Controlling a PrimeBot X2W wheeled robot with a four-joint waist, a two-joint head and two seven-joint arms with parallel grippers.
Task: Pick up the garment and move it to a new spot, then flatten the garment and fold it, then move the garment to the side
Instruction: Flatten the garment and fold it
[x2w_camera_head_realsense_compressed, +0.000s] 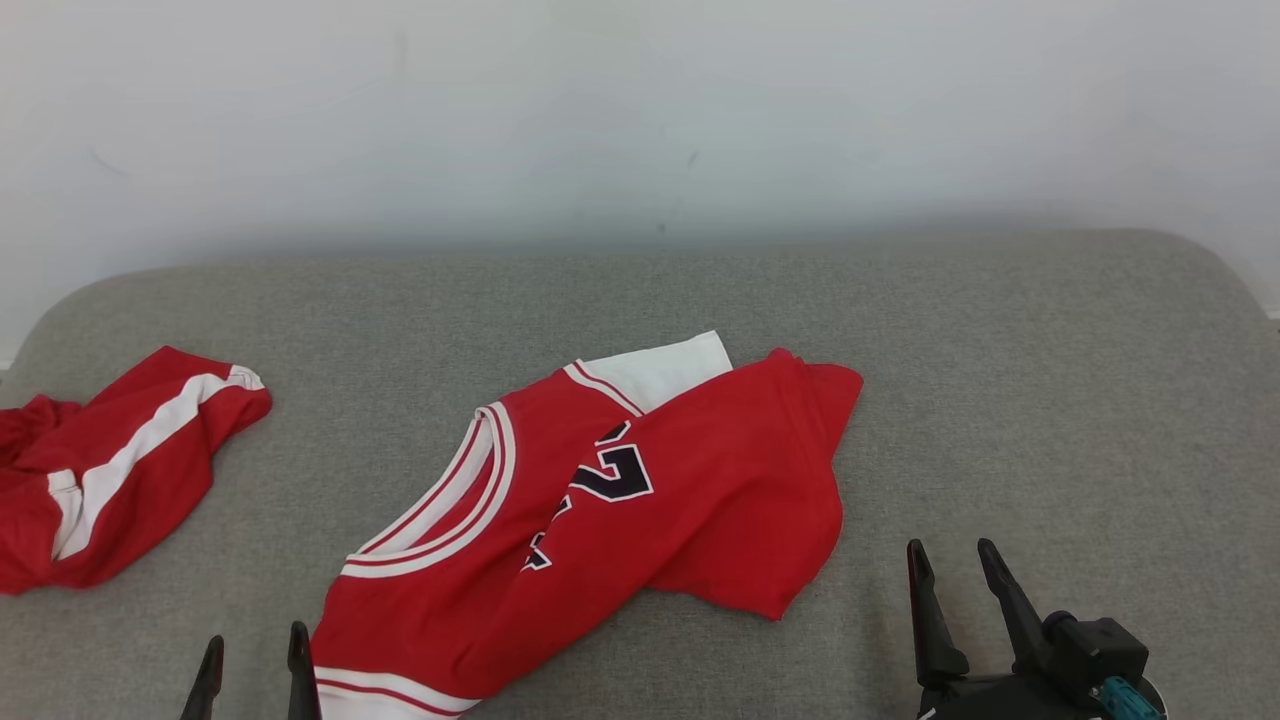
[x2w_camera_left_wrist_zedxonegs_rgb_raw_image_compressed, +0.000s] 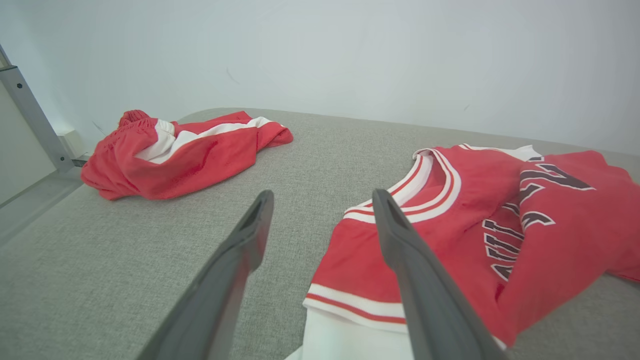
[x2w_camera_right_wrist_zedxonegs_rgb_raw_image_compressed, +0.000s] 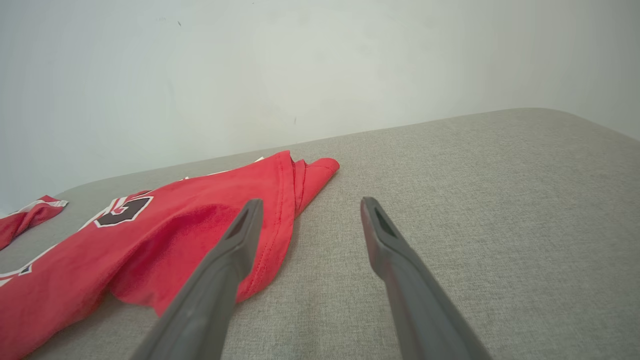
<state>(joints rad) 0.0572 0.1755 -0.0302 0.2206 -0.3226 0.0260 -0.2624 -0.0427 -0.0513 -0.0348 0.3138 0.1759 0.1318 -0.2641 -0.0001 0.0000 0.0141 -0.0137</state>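
On the grey cushion (x2w_camera_head_realsense_compressed: 1000, 400) the red jersey (x2w_camera_head_realsense_compressed: 700, 500) lies mid-frame, apparently folded over itself, with the left gripper (x2w_camera_head_realsense_compressed: 255, 665) lower left and right gripper (x2w_camera_head_realsense_compressed: 952, 555) lower right both spread wide, empty

**Item count**

- Garments: two. One is a red jersey (x2w_camera_head_realsense_compressed: 600, 520) with white trim and dark lettering. The other is a crumpled red garment (x2w_camera_head_realsense_compressed: 110, 470) with a white stripe. It may be a pair of shorts, but its bunched state prevents confirmation.
- Supporting surfaces: one grey fabric-covered surface (x2w_camera_head_realsense_compressed: 1000, 400).
- Grippers: two, the left gripper (x2w_camera_head_realsense_compressed: 256, 635) and the right gripper (x2w_camera_head_realsense_compressed: 950, 545).
- Fingers (x2w_camera_right_wrist_zedxonegs_rgb_raw_image_compressed: 395, 265): four in total, two dark ones per gripper.
- Walls: one pale wall (x2w_camera_head_realsense_compressed: 640, 120).
- Metal posts: one metal post (x2w_camera_left_wrist_zedxonegs_rgb_raw_image_compressed: 30, 115), at the left edge of the left wrist view.
- Legible numerals on the jersey in the head view: one numeral (x2w_camera_head_realsense_compressed: 620, 475), a "7". Adjacent characters are partly folded under and are not counted.
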